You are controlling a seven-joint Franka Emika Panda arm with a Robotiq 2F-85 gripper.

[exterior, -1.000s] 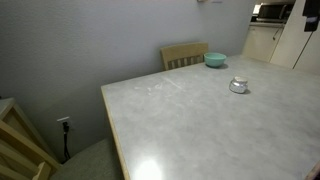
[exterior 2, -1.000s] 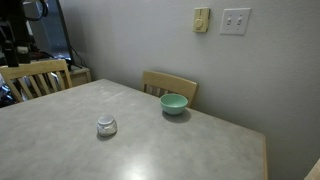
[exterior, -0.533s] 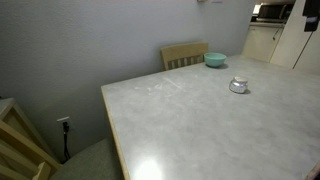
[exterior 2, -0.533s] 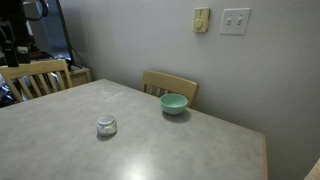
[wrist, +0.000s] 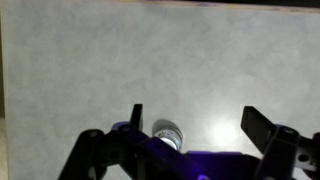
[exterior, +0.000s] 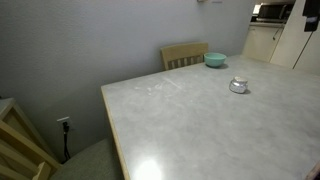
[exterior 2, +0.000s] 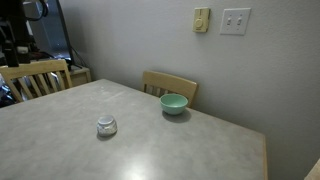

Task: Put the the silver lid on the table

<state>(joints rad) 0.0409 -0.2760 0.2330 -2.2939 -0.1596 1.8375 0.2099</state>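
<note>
The silver lid is small, round and shiny, and it rests on a small glass jar on the pale marbled table. From the wrist view I look straight down on the table. My gripper hangs well above it, open, with nothing between its dark fingers. The lid appears small far below, near the left finger and partly hidden by the gripper body. Neither exterior view clearly shows the gripper.
A teal bowl stands near the table's far edge, in front of a light wooden chair. Another wooden chair is at the table's end. A wall runs close behind.
</note>
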